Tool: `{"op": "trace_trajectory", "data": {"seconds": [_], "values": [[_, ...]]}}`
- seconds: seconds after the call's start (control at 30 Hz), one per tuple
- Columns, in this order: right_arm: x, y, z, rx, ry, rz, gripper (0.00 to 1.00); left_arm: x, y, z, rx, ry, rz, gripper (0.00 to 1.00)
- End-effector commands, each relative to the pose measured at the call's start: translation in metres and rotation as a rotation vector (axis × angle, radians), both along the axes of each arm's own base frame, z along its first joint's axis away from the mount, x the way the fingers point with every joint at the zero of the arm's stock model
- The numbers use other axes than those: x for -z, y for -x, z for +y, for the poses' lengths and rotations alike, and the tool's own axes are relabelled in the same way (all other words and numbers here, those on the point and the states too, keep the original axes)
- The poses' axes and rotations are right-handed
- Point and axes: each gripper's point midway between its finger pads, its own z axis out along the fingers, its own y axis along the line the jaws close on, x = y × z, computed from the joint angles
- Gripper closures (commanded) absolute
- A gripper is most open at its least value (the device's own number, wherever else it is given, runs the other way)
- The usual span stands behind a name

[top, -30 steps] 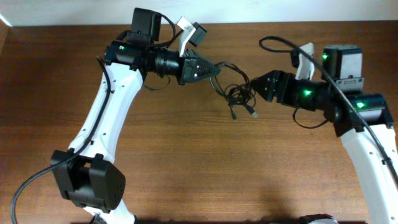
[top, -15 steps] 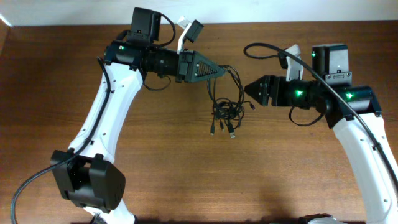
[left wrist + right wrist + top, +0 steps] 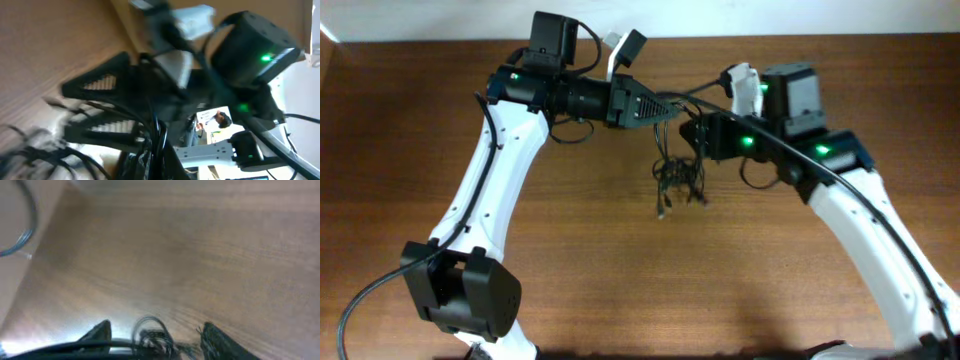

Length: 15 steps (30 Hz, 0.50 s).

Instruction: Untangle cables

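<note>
The cables [image 3: 680, 178] are a small knotted clump just above the middle of the wooden table [image 3: 620, 290], in the gap where the two arms meet. From the overhead view the left gripper [image 3: 670, 108] points toward 3 o'clock, and several strands run out of its tip and drop toward 6 o'clock into the clump. A few loose plug ends trail from the clump's lower edge toward 7 and 5 o'clock. The left jaws are closed on those strands. In the blurred left wrist view the cords [image 3: 156, 131] pass between the two ribbed black fingers [image 3: 100, 86] and bunch below them. The right gripper [image 3: 692, 135] points toward 9 o'clock and sits just beside the left one, at about 4 o'clock from its tip, right at the top of the clump. In the right wrist view its two fingers [image 3: 101, 331] stand well apart at the bottom edge, so these jaws are open, with a loop of cable [image 3: 151, 331] lying between them. Whether either finger touches that loop cannot be told from the blur.
</note>
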Motion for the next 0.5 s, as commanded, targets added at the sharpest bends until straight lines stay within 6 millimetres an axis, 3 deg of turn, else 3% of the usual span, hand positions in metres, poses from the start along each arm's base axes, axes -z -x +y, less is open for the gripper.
{"op": "trace_trajectory", "data": {"seconds": [0.0,0.07,0.13,0.2,0.27,0.37,0.47], "values": [[0.009,-0.028,-0.011,0.163,-0.025,0.028,0.73,-0.025,0.012,-0.001,0.035,0.055,0.001,1.0],[-0.005,-0.036,-0.03,0.237,-0.061,0.01,0.96,-0.015,0.002,0.002,-0.016,-0.002,-0.022,1.0],[-0.027,-0.034,-0.063,0.309,-0.075,-0.023,0.96,0.016,-0.025,0.015,-0.171,-0.188,-0.047,1.0],[-0.047,-0.021,-0.099,0.387,-0.079,-0.041,0.96,0.055,-0.05,0.043,-0.353,-0.445,-0.061,1.0],[-0.064,-0.003,-0.13,0.457,-0.081,-0.048,0.96,0.081,-0.067,0.075,-0.495,-0.661,-0.079,1.0],[-0.078,0.024,-0.153,0.508,-0.088,-0.047,0.96,0.091,-0.077,0.1,-0.591,-0.798,-0.106,1.0],[-0.089,0.04,-0.157,0.511,-0.106,-0.054,0.96,0.094,-0.079,0.106,-0.593,-0.835,-0.13,1.0]]}}
